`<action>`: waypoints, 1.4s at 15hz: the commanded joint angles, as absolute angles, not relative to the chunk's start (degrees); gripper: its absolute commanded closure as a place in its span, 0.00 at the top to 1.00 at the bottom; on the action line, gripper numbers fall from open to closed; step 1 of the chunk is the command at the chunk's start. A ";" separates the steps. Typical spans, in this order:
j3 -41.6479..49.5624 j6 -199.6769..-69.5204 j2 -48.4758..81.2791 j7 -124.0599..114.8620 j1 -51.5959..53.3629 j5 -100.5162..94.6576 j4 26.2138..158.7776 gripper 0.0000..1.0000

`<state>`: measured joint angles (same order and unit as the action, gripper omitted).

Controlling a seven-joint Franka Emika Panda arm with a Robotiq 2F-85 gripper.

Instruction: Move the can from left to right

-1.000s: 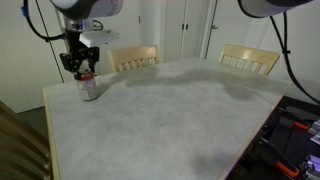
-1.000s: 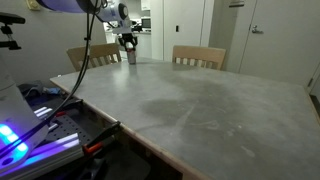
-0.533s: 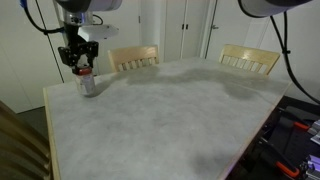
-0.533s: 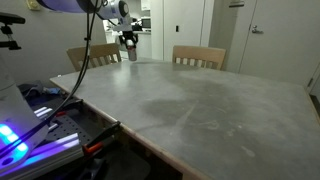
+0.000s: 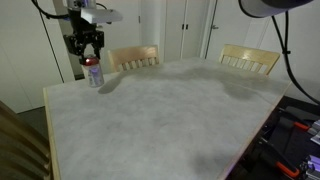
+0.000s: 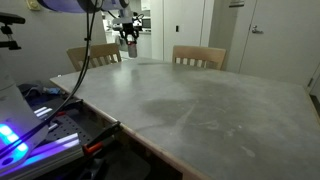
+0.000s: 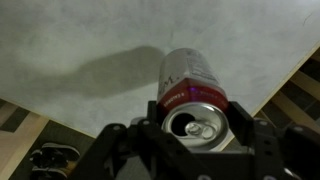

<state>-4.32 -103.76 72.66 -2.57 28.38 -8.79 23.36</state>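
The can [image 5: 94,74] has a silver-grey body, a red upper band and an opened metallic top. My gripper [image 5: 90,50] is shut on its upper part and holds it a little above the table [image 5: 160,120], near the far corner. The can [image 6: 131,48] hangs under the gripper [image 6: 130,38] at the far edge. In the wrist view the can [image 7: 188,78] sits between the two black fingers of the gripper [image 7: 197,126], and it casts a shadow on the tabletop [image 7: 70,40].
Two wooden chairs [image 5: 133,57] [image 5: 250,58] stand at the far side of the table, also seen in an exterior view [image 6: 88,55] [image 6: 198,56]. Cables and equipment [image 6: 40,120] lie beside the table. The table edge [image 7: 285,75] runs close to the can.
The gripper has risen with the can in it, lifting the can off the table and moving it slightly toward the chair side.
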 commanded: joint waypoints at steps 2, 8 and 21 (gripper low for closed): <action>-4.26 -101.59 71.82 -2.29 27.05 -8.22 24.05 0.45; -4.05 -101.33 72.27 -4.05 24.41 -7.83 23.20 0.45; -2.39 -96.85 73.02 -7.01 17.47 -6.34 18.28 0.45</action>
<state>-3.91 -100.50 72.41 -6.92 18.58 -8.50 21.63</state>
